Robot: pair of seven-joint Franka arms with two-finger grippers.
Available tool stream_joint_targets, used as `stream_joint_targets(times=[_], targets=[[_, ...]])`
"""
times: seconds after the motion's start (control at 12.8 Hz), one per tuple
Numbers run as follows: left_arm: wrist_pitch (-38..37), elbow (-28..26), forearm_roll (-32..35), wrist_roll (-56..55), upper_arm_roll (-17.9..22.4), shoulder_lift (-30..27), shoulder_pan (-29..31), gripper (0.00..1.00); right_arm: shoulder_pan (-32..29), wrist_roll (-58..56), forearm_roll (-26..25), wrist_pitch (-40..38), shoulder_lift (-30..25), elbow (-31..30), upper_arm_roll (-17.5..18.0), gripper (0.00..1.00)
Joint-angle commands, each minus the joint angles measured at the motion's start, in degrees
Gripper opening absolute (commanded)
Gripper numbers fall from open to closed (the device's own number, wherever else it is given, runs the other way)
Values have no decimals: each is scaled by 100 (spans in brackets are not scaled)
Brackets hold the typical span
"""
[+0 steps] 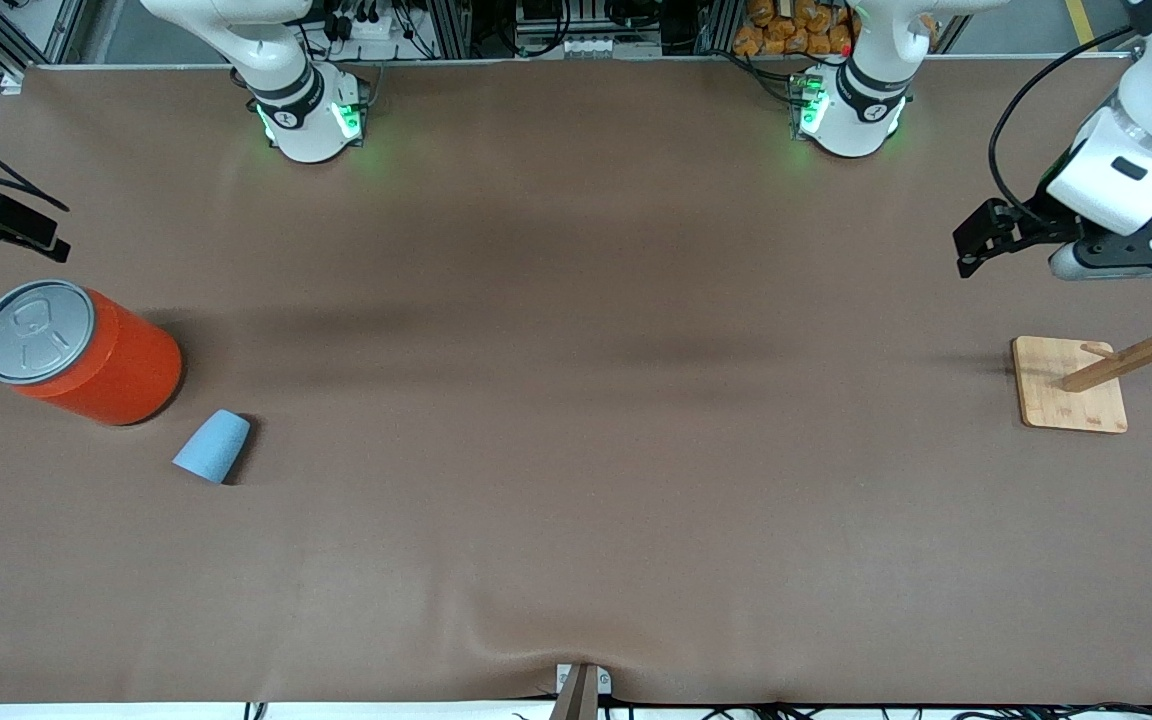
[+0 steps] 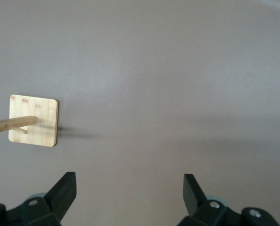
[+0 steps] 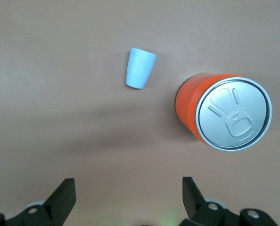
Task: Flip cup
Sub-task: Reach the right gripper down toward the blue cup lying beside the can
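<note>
Honestly, right pincer [image 3: 126, 200] hangs wide over the bench [image 1: 576, 420]; the cup [image 1: 213, 446] below, beside the orange can [image 1: 81, 352], could get nudged into it. Left pincer [image 2: 129, 195] waits wide near the wooden stand [image 1: 1071, 384].

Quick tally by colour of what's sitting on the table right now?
Light blue: 1, the cup
Orange: 1, the can, grey lid
Pale wood: 1, the peg stand
Total: 3

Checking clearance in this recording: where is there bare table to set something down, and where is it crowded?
The wide brown stretch between the cup and the wooden stand's base is bare. It is crowded only at the right arm's end, where the cup sits just apart from the orange can.
</note>
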Motion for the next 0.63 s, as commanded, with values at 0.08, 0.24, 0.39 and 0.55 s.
stream_joint_targets(times=[0.08, 0.24, 0.39, 0.55], targets=[[-348, 405, -87, 126, 4, 179, 79, 100, -3, -34, -106, 14, -23, -49, 15, 100], [-385, 520, -87, 126, 12, 241, 88, 100, -3, -34, -106, 14, 3, -58, 7, 100], [-402, 442, -78, 57, 12, 232, 79, 100, -3, -34, -106, 32, 125, -67, 7, 100], [-490, 397, -43, -58, -31, 197, 70, 100, -3, -25, -98, 137, 406, -67, 7, 100]])
